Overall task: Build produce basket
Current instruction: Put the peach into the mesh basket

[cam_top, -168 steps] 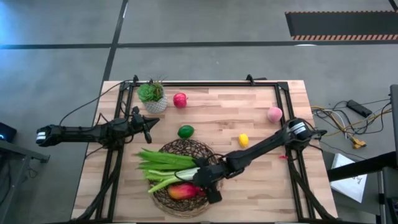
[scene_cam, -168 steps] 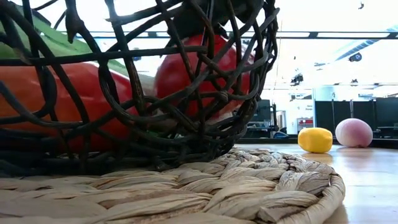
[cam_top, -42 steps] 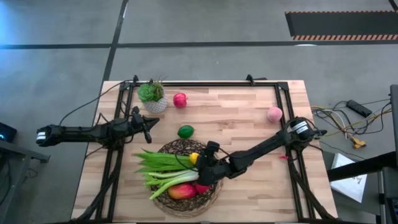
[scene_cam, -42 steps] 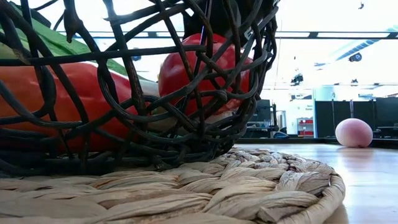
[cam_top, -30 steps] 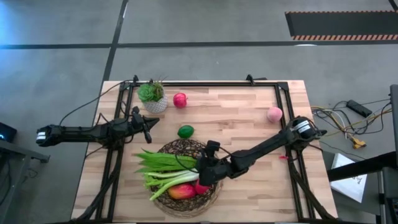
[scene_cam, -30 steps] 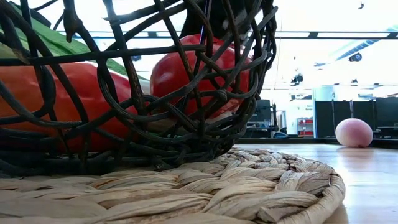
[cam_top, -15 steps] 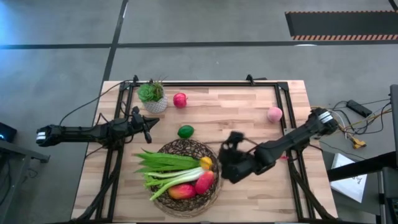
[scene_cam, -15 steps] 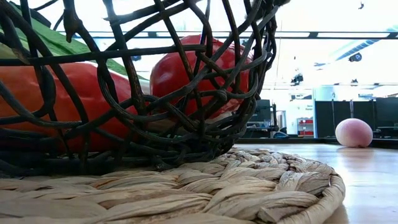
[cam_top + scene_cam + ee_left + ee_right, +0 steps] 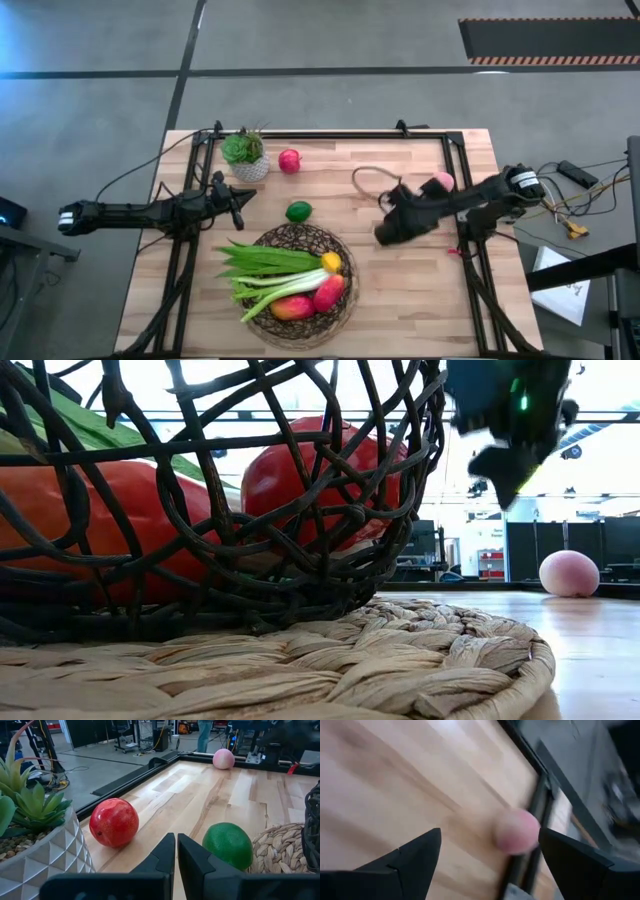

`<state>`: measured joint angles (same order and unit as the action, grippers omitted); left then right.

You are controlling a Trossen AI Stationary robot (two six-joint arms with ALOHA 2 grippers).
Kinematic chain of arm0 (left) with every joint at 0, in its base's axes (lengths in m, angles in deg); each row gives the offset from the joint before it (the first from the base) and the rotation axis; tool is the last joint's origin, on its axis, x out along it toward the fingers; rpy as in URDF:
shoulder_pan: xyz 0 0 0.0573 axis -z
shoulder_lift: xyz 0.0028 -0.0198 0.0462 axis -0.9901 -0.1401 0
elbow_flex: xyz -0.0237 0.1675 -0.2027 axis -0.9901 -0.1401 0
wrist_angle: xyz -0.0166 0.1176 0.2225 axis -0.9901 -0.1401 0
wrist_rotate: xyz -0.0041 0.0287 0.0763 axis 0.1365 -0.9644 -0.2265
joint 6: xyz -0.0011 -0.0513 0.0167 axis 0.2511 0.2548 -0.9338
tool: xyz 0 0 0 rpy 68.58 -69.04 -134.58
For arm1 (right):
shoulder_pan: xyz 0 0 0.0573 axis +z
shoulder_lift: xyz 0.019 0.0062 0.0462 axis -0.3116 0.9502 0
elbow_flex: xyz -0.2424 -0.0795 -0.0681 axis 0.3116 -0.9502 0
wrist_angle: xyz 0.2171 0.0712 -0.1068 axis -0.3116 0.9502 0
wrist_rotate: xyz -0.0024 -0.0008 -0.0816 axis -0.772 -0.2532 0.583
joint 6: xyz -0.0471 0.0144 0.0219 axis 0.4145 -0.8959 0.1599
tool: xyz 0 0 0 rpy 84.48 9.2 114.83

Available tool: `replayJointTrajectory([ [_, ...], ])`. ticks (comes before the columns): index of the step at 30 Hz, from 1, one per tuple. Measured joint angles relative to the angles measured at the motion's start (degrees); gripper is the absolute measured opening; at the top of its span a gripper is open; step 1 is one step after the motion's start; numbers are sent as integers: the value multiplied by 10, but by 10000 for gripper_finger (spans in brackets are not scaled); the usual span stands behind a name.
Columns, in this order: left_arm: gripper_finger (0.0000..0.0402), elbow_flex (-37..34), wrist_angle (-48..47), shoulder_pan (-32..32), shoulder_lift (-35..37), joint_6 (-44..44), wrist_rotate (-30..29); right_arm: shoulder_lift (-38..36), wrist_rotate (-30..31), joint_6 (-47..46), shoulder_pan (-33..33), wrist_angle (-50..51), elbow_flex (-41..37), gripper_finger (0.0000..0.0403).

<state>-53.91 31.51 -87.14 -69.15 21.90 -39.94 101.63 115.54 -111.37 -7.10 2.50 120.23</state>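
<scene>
Grey floor all round, and the pale wooden table (image 9: 400, 290) sits in the middle with a black frame along its edges. Off the left edge the left gripper (image 9: 238, 201) waits, fingers (image 9: 161, 857) pressed together on nothing, facing the red apple (image 9: 114, 822) and the green lime (image 9: 228, 845). Up by the far left corner stands a potted plant (image 9: 244, 154) in its white pot, the apple just beside it. The lime lies between the plant and the basket (image 9: 300, 236). That basket sits on a woven mat (image 9: 400, 650) at the near edge, left of centre, holding the leafy bunch (image 9: 262, 261), the leek (image 9: 280, 285), the lemon (image 9: 331, 263) and two red-orange fruits (image 9: 308, 300). Over to the right now: the right gripper (image 9: 390, 228) hangs above the table's right half, fingers (image 9: 412, 857) spread wide and empty. The pink peach (image 9: 442, 182) lies close to the right edge, just beyond that arm.
</scene>
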Motion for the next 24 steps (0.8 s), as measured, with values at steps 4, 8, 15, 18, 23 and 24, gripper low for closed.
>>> replayJointTrajectory([
  [4, 4, 0, 0, 0, 0, 0, 0, -18, -38, 47, -101, -1, -71, 327],
  [8, 4, 0, 0, 0, -1, 0, 0, -42, -59, 118, -196, -4, -115, 327],
  [15, 4, 0, 0, 0, -1, 0, 0, -80, -80, 230, -283, -73, -132, 327],
  [18, 4, 0, 0, 0, -1, 0, 0, -94, -96, 273, -310, -123, -135, 327],
  [23, 4, 0, 0, 0, -1, 0, 0, -102, -120, 298, -379, -158, -146, 327],
  [24, 4, 0, 0, 0, -1, 0, 0, -102, -124, 299, -392, -163, -151, 327],
])
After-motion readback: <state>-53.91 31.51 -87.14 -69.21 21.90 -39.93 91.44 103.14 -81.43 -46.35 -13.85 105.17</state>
